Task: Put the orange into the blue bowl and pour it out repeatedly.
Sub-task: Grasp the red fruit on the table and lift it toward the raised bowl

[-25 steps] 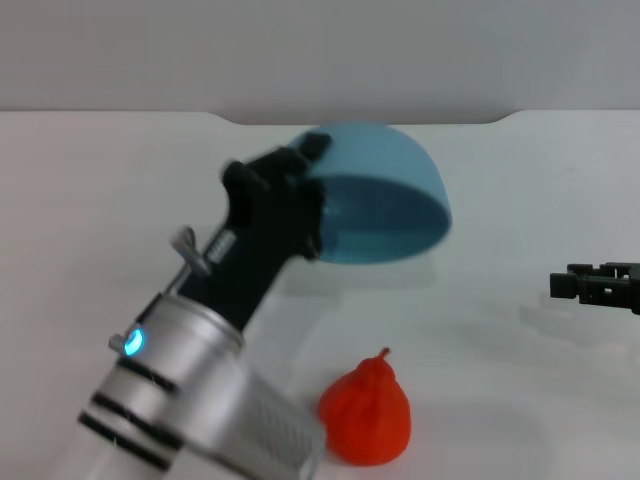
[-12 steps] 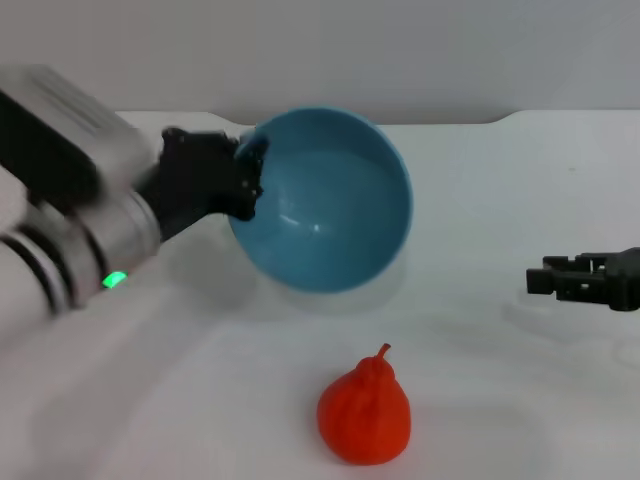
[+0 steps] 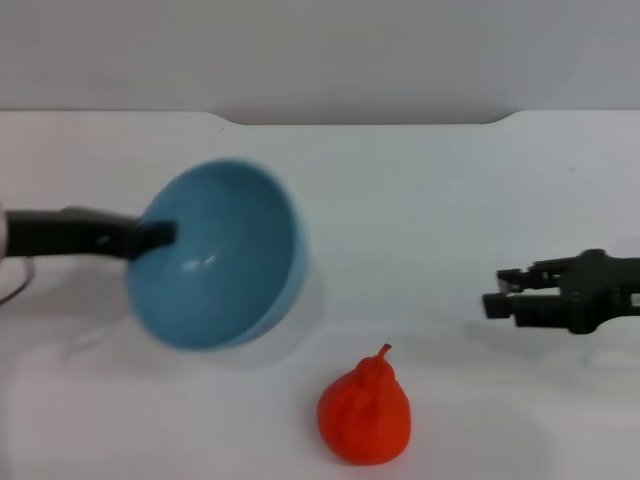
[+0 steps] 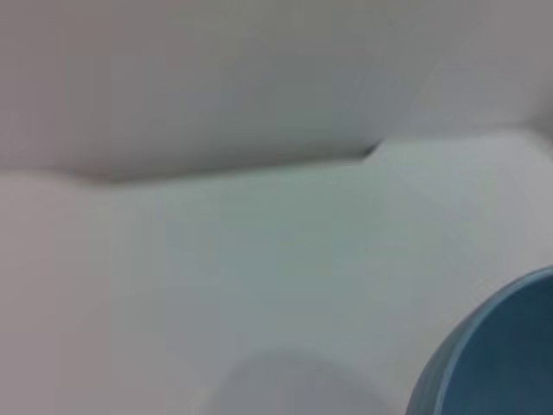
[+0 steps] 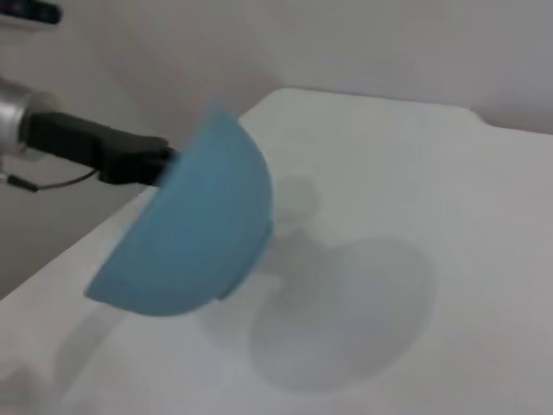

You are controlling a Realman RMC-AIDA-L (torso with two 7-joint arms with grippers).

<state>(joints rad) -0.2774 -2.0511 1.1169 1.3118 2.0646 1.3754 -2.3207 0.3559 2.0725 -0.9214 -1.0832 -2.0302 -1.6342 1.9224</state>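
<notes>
Left tool (image 3: 160,237) clamped on blue bowl (image 3: 220,260) rim has swung it out left, mouth tipped up again. Orange (image 3: 365,412) on tabletop (image 3: 420,200), well clear of that tool; pour done, refill next. Right tool (image 3: 495,300) hovers off beyond the orange, fingers slightly apart, empty

The blue bowl (image 3: 218,255), held tilted above the bench (image 3: 420,200) by the left tool (image 3: 155,237), fills the left centre of the frame. The orange (image 3: 365,412) stands alone at the lower centre, with open bench all around it. The right tool (image 3: 500,296) hangs at the right edge, well apart from the orange.
</notes>
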